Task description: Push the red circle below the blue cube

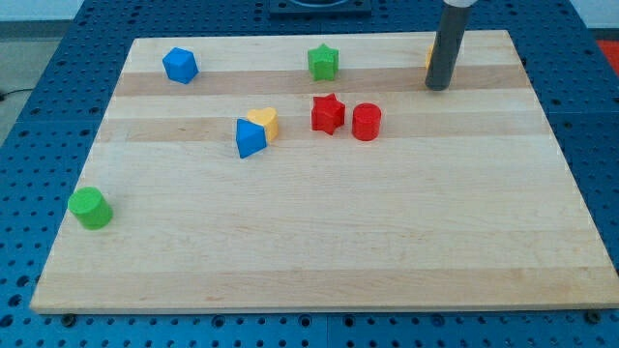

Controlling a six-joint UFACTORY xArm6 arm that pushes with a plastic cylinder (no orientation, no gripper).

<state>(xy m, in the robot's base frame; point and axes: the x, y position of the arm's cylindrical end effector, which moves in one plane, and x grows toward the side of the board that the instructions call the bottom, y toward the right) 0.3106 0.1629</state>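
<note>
Camera view, only one: my tip (438, 87) is down on the surface (319, 242) near the view's top right, well apart from every block except an orange piece (428, 55) mostly hidden behind the rod; shape of that one can't be made out. No hand on this rig, just the rod, so nothing to open, close or hold

Red circle (367, 123) sits mid-surface, just right of the red star (328, 113), close but whether they touch I can't tell. Blue cube (180, 66) is far off at the view's top left. Tip is up and right of the red circle with a clear gap, so this looks like the approach step, no contact yet

Next move, as I judge it: bring the tip to the right side of the red circle, slightly above, and push it left and a bit down toward the spot under the blue cube

In the way: the red star sits directly left of the circle, and beyond it the yellow heart (263, 122) and blue wedge-like block (250, 138), which sit against each other. A straight leftward push would plough into them, so route the circle below that group first

Green star (323, 63) at top centre and green cylinder (90, 208) at the left edge look clear of the path
</note>
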